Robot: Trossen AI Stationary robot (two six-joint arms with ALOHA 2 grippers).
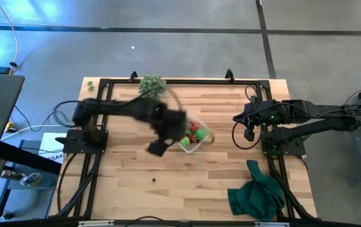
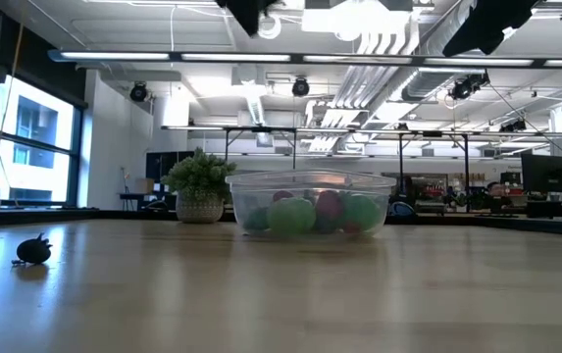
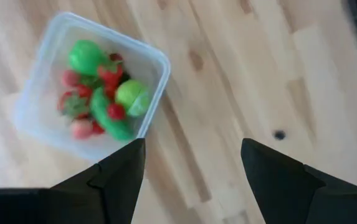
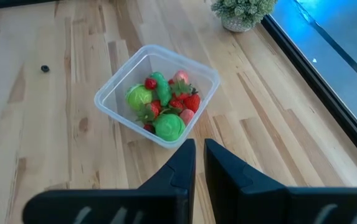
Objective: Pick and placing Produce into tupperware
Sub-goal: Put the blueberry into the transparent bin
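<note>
Inside unlabelled tupperware (image 4: 117, 84), produce (image 4: 163, 104).

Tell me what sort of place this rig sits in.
Probably an open-plan lab or workshop: exposed ceiling ducts and strip lights overhead, rows of workbenches behind the wooden table.

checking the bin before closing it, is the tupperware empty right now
No, the tupperware holds produce: red berry-like pieces and several bright green ones.
</note>
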